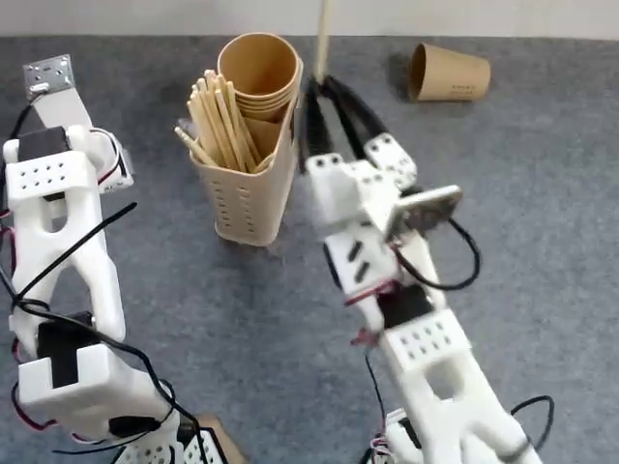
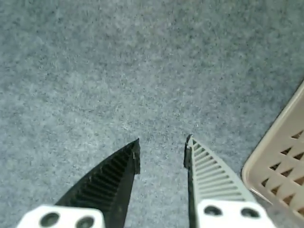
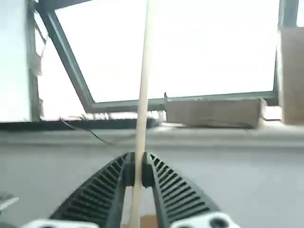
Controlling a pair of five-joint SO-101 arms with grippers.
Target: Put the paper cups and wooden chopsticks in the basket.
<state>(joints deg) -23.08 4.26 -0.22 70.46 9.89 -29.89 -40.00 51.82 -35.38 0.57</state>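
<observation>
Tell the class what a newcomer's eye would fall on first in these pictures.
The basket in the middle, stuffed with chopsticks and stacked cups, draws the eye first. Just beside it, the right gripper pinches one chopstick upright. A lone cup lies on its side farther back, apart from the basket.

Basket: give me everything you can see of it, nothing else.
The basket is a tall, narrow beige container, plastic-looking, with rows of small slots in its walls. It stands upright on the grey table. Inside, a bundle of wooden chopsticks leans at one side and stacked brown paper cups sit mouth-up at the other, both rising above the rim. The right gripper, shut on another chopstick, is close beside it; contact cannot be told.
</observation>
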